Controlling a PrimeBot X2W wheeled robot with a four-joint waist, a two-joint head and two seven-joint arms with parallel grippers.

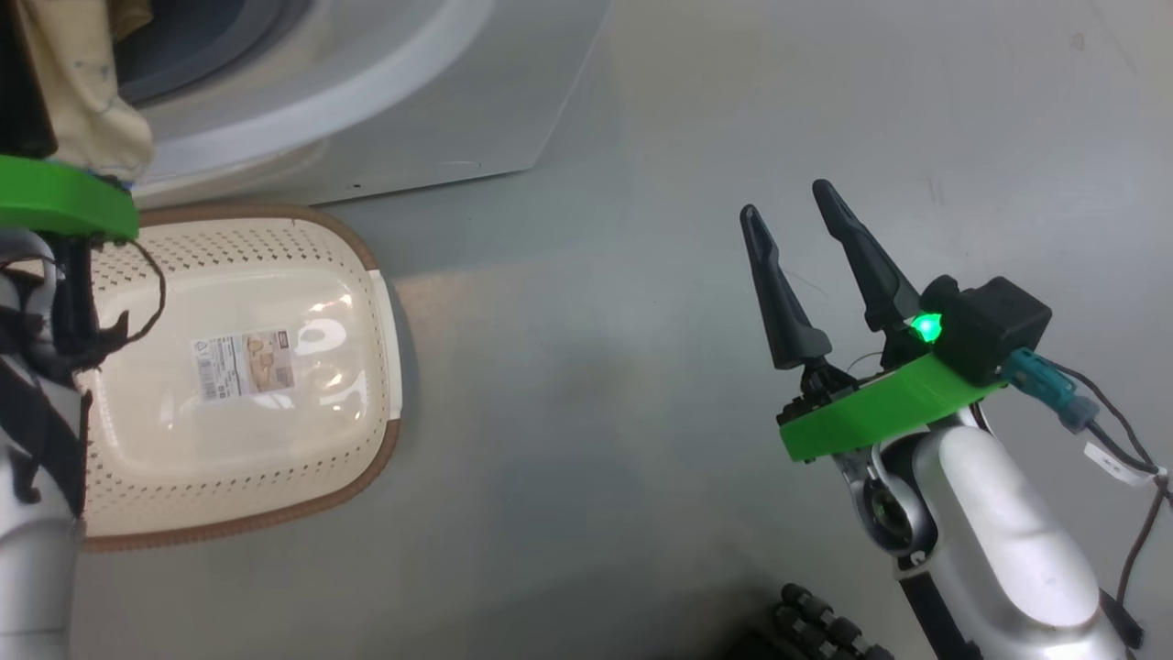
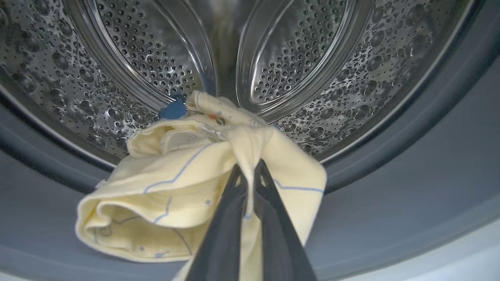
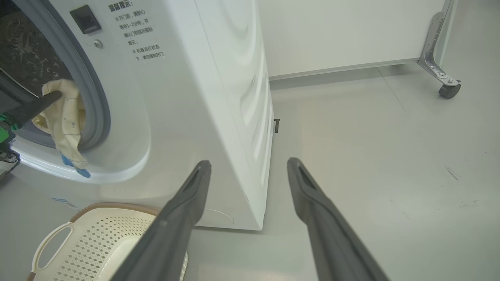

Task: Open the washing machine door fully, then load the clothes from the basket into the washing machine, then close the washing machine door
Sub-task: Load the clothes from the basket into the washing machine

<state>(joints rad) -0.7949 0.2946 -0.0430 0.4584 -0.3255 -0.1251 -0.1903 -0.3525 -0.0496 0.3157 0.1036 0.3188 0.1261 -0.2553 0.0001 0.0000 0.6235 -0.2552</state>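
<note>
- The left gripper (image 2: 250,167) is clamped on a cream-yellow garment (image 2: 175,187) – its two dark fingers are pressed together with a fold of the cloth pinched between them.
- The garment is held at the mouth of the washing machine (image 3: 187,97). It is bunched over the lower part of the grey rubber seal (image 2: 390,203), and its far edge reaches toward the steel drum (image 2: 297,58).
- In the right wrist view, the garment's blue-tipped end (image 3: 74,166) is seen hanging down outside the mouth, over the white front of the machine.
- Thin blue outline prints and a blue patch (image 2: 174,110) can be made out on the cloth.
- The right gripper (image 1: 786,202) is held in the air above the grey floor (image 1: 641,385), well apart from the machine. Its fingers are spread wide and nothing is between them.
- The basket (image 1: 367,477) is set on the floor just in front of the machine, below the mouth. A label sticker (image 1: 243,365) is seen on its bare bottom, and a white handle (image 3: 50,244) is seen at one end.
- A caster wheel (image 3: 449,90) on a metal bracket stands on the floor beyond the machine, by a white wall panel (image 3: 343,35).
</note>
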